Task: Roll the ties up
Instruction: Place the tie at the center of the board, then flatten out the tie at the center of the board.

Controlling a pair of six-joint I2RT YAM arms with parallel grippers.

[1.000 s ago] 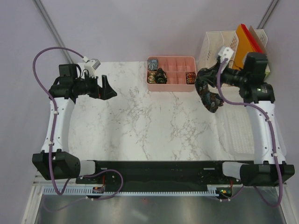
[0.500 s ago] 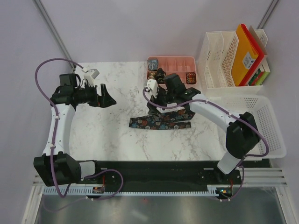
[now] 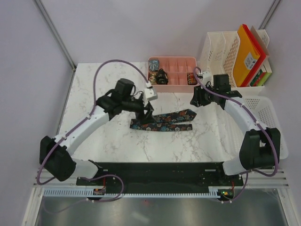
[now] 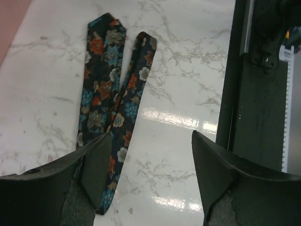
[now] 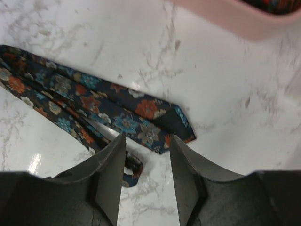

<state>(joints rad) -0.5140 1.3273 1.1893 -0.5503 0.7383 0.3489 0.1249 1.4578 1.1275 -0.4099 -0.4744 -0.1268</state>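
Observation:
A dark tie with red, blue and cream flowers lies folded double and flat on the marble table. My left gripper hovers open over its folded left end. In the left wrist view the tie runs away from my left gripper, partly under one finger, with part of it and bare table between the jaws. My right gripper is open just beyond the pointed right ends; the tie lies ahead of my right gripper, which holds nothing. Rolled ties sit in the pink tray.
A white file rack with orange and red books stands at the back right. A white mesh basket sits along the right edge. A black rail runs along the near edge. The pink tray's rim shows in the right wrist view.
The right gripper brought the flowered tie from the right side, laid it on the table, let go and drew back right. The left arm swung from the far left to the tie's left end.

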